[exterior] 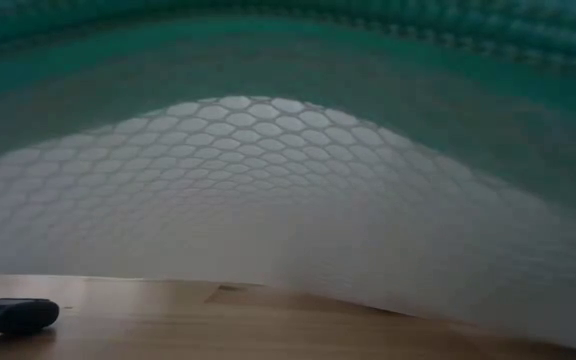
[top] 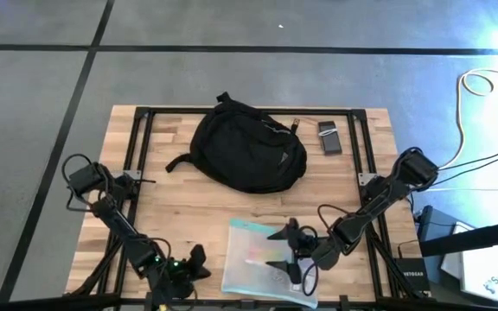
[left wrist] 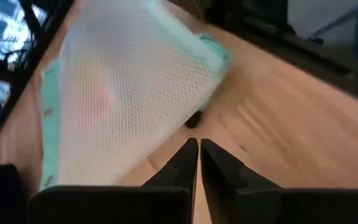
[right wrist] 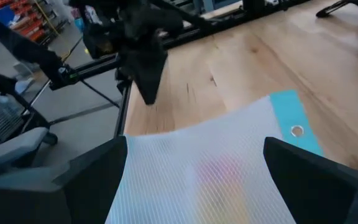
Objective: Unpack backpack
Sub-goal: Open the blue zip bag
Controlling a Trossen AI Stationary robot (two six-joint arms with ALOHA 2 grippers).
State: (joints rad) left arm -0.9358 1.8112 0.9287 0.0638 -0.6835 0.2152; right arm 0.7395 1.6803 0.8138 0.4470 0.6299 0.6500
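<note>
Mesh pouch (exterior: 298, 200) fills the low view, lying at the near table (top: 180, 207) edge. From the left, the left gripper (top: 199, 259) sits pressed together just beside it; the right gripper (top: 290, 250) hovers spread over its right edge. Farther back, the backpack (top: 249, 147) lies with its long axis crosswise, slightly nearer the right arm.

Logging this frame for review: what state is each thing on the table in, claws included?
backpack: lying at the table's far side, neither claw on it.
mesh pouch: flat on the near edge, zipped or not unclear.
small dark device: lying beside the backpack.
right claw: open, over the pouch.
left claw: shut, empty.
</note>
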